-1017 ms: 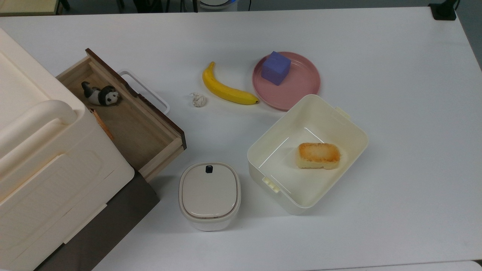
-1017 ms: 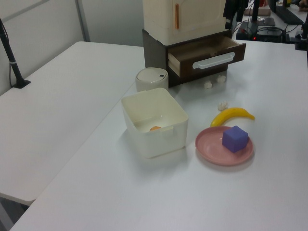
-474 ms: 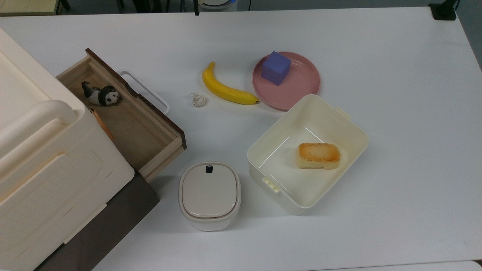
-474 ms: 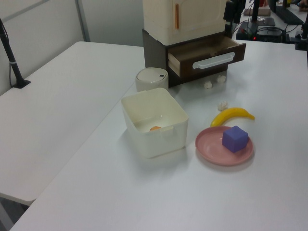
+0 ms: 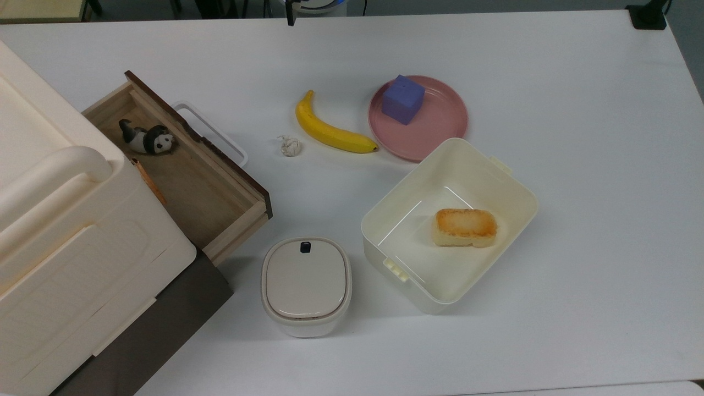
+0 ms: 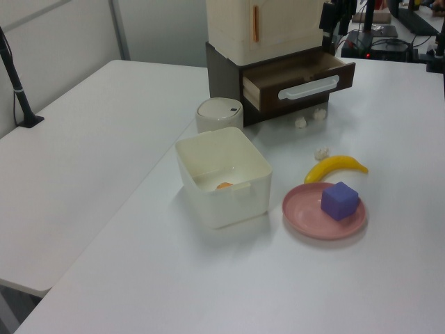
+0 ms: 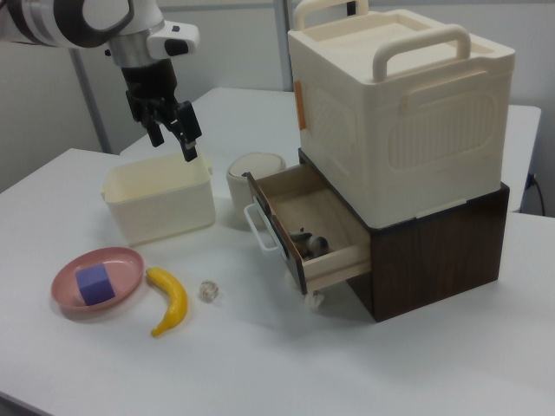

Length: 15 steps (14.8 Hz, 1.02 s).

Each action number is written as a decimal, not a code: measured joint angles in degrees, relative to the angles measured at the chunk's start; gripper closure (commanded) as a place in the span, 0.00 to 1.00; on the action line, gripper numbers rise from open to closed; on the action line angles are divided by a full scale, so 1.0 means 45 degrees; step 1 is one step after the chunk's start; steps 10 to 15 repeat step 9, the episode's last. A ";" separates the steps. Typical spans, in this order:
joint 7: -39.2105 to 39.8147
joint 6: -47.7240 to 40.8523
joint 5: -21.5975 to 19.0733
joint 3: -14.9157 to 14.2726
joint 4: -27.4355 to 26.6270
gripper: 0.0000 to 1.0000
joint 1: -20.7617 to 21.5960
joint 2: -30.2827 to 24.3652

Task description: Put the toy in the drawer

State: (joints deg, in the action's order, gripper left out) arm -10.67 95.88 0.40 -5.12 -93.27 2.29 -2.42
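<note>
The robot arm (image 7: 82, 17) has white and light grey rounded shells with a dark ring at the joint. The gripper (image 7: 172, 132) is black, with two slim black fingers (image 7: 187, 130).

The white table (image 5: 577, 137) carries banana (image 5: 329, 129), pink plate (image 5: 440, 124) (cube-laden), tub (image 5: 511, 181), paper balls (image 5: 289, 146).

Count around the open drawer (image 5: 209, 192): one panda toy (image 5: 147, 138) inside it, three paper balls (image 5: 289, 146), one banana (image 5: 328, 130), one pink plate (image 5: 440, 126) bearing one purple cube (image 5: 403, 99). One cream tub (image 5: 511, 187) holding one bread piece (image 5: 465, 227), one lidded white container (image 5: 306, 285). One cream handled box (image 7: 399, 104) on the cabinet above the drawer.
</note>
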 measured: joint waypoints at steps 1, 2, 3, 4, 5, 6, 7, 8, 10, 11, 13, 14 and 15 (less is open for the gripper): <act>-0.0491 0.0000 0.0000 0.0000 0.0000 0.00 0.0001 0.0000; -0.0565 0.0000 0.0000 0.0000 0.0000 0.00 0.0000 0.0001; -0.0609 0.0001 0.0000 -0.0005 0.0000 0.00 -0.0002 0.0001; -0.0655 0.0001 -0.0028 -0.0011 0.0000 0.00 -0.0005 0.0000; -0.0676 0.0001 -0.0036 -0.0014 0.0000 0.00 -0.0012 0.0001; -0.0677 0.0001 -0.0036 -0.0014 0.0000 0.00 -0.0020 0.0001; -0.0670 0.0001 -0.0036 -0.0014 0.0000 0.00 -0.0020 0.0001; -0.0666 0.0001 -0.0037 -0.0014 0.0000 0.00 -0.0013 0.0001; -0.0665 0.0001 -0.0037 -0.0014 0.0000 0.00 -0.0003 0.0001; -0.0665 0.0001 -0.0037 -0.0014 0.0000 0.00 -0.0003 0.0001; -0.0665 0.0001 -0.0037 -0.0014 0.0000 0.00 -0.0003 0.0001; -0.0665 0.0001 -0.0037 -0.0014 0.0000 0.00 -0.0003 0.0001; -0.0665 0.0001 -0.0037 -0.0014 0.0000 0.00 -0.0003 0.0001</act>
